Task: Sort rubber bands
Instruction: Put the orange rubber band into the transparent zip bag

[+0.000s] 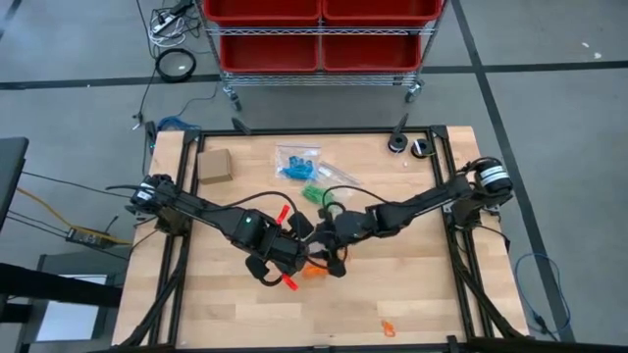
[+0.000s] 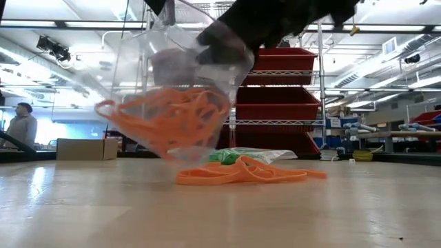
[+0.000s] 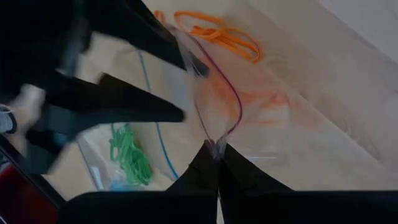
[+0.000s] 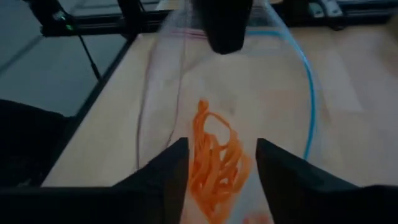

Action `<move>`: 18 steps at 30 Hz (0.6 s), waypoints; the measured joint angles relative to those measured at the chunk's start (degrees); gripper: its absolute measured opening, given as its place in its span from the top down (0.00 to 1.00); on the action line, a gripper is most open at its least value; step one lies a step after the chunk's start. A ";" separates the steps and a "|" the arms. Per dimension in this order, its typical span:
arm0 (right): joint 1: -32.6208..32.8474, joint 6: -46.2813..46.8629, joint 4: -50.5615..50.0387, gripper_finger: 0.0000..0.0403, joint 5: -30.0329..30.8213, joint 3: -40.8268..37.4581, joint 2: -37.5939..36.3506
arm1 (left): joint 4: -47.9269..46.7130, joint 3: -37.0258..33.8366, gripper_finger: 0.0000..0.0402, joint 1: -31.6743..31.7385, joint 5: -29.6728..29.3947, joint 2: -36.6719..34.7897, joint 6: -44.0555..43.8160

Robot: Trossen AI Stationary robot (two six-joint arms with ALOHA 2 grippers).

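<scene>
Near the table's front edge, one stray orange band [image 1: 389, 327]. At centre, your left gripper [image 3: 217, 149] clamped the clear bag [image 2: 180, 89] of orange rubber bands [image 4: 217, 160], keeping it open; your right gripper [image 4: 217, 163] was opening right beside it. Beyond, green bands [image 1: 316, 195], blue bands [image 1: 294, 167].

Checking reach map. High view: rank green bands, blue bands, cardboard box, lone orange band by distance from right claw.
From the right claw:
1. Green bands, just behind it, mid-table.
2. Blue bands, farther back.
3. Lone orange band, front edge, and cardboard box, back left: too close to call.
</scene>
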 joint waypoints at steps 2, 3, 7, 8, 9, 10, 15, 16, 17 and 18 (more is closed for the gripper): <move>1.40 -0.93 -3.06 0.51 3.89 0.00 -2.20 | -0.03 0.00 0.99 0.02 -0.02 0.00 -1.17; 2.22 -1.38 -4.62 0.50 5.85 -0.02 -3.48 | -0.10 0.02 0.99 0.02 -0.02 0.00 -1.77; 6.20 -1.86 -12.00 0.49 14.30 0.00 -8.53 | -0.67 -0.43 0.99 0.02 -0.04 -0.02 -3.08; 7.39 -1.34 -14.42 0.49 16.56 0.00 -9.58 | -1.02 -0.53 0.99 0.02 -0.09 -0.02 -3.53; 8.43 -0.46 -16.92 0.50 18.51 0.00 -10.32 | -1.25 -0.55 0.99 0.02 -0.17 -0.02 -4.28; 9.50 0.71 -18.90 0.51 20.26 -0.20 -10.91 | -1.56 -0.57 0.99 0.02 -0.22 -0.02 -5.20; 13.46 10.52 -22.61 0.55 23.56 -6.05 -11.95 | -2.02 -0.57 0.99 -0.09 -0.24 -0.02 -9.23; 14.09 12.71 -22.09 0.56 23.88 -7.97 -11.59 | -1.98 -0.57 0.99 -0.09 -0.26 -0.02 -9.90; 14.67 14.81 -20.49 0.56 24.05 -9.80 -11.14 | -1.98 -0.57 0.99 -0.16 -0.26 -0.02 -10.47; 15.28 16.63 -18.57 0.57 24.14 -11.84 -10.60 | -1.94 -0.57 0.99 -0.30 -0.28 -0.02 -11.30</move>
